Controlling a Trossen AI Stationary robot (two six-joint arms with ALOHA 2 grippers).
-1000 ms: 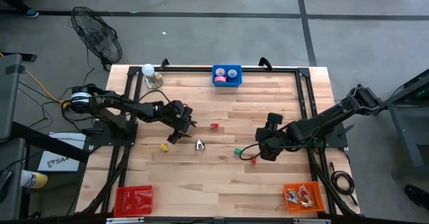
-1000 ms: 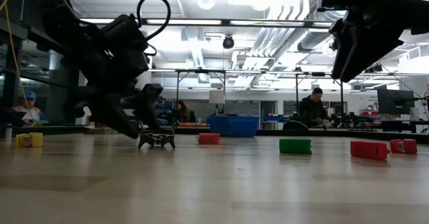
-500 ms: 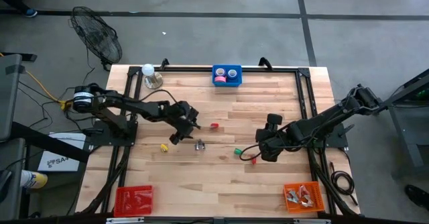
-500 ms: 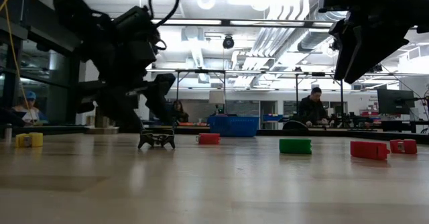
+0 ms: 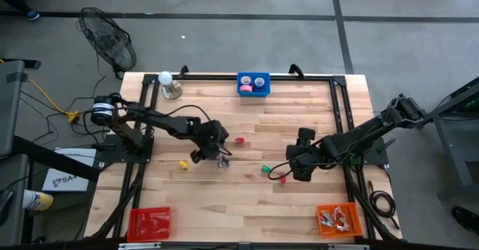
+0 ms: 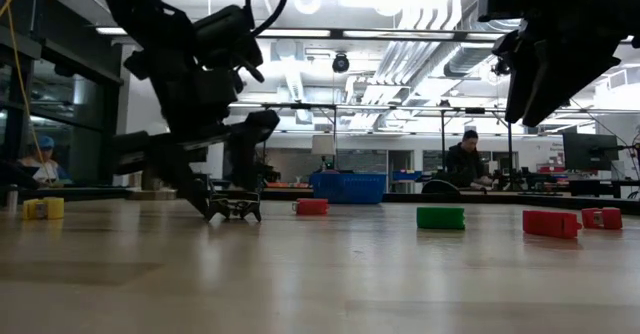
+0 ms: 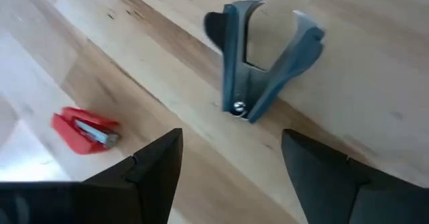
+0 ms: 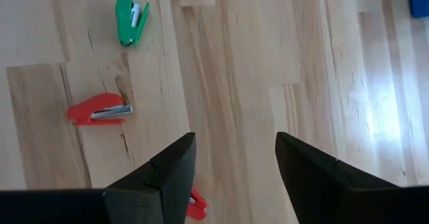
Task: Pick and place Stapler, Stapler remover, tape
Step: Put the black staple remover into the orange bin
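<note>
A grey-blue staple remover (image 7: pixel 265 63) lies on the wooden table (image 5: pixel 299 115), also in the high view (image 5: pixel 223 161) and the low view (image 6: pixel 235 209). My left gripper (image 7: pixel 231 177) hovers open just short of it, on its left (image 5: pixel 212 150), tilted downward, touching nothing. A small red stapler (image 7: pixel 84 129) lies nearby (image 5: pixel 239 140). My right gripper (image 8: pixel 234 177) hangs open above the table (image 5: pixel 294 169) over a green stapler (image 8: pixel 131 19) and a red stapler (image 8: pixel 99 108). Tape rolls (image 5: pixel 245 90) sit in a blue bin (image 5: pixel 253 75) at the far edge.
A yellow stapler (image 5: pixel 183 164) lies to the left of the left gripper. A red tray (image 5: pixel 150 221) stands at the near left corner. An orange tray (image 5: pixel 338 218) with metal pieces stands at the near right. People sit in the room beyond (image 6: pixel 468 159).
My left gripper has moved toward the table's right edge, closing in on the staple remover, and has rolled about its own axis. The staple remover has stayed where it was.
</note>
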